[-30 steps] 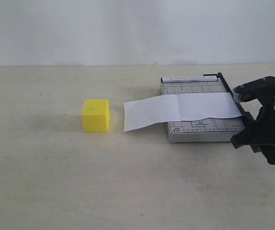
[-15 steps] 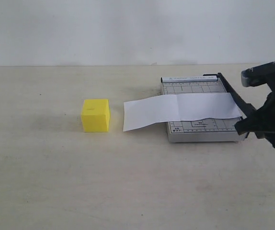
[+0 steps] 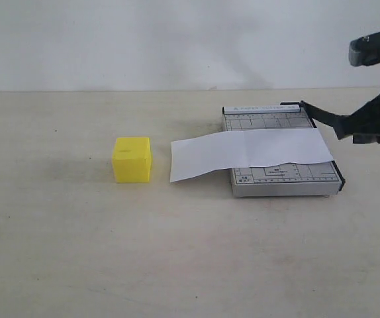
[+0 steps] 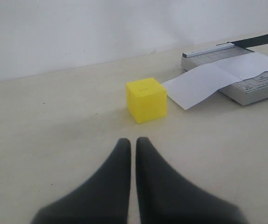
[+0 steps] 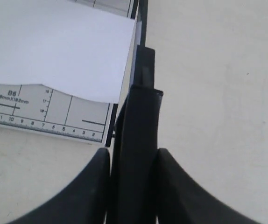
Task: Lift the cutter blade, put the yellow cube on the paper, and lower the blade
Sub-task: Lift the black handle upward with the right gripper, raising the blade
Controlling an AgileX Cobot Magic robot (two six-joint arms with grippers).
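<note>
The right hand sits high at the exterior view's three o'clock edge, clamped on either side of the cutter blade at its handle. The left hand is raised above the table, tips pressed together, holding nothing.

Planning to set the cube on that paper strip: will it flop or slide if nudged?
Probably floppy: the paper overhangs the cutter base and sags toward the table. Likely slides easily, since nothing pins it with the cutter blade raised.

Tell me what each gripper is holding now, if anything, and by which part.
The right gripper holds the cutter blade by its thick black handle. The left gripper is shut and holds nothing.
</note>
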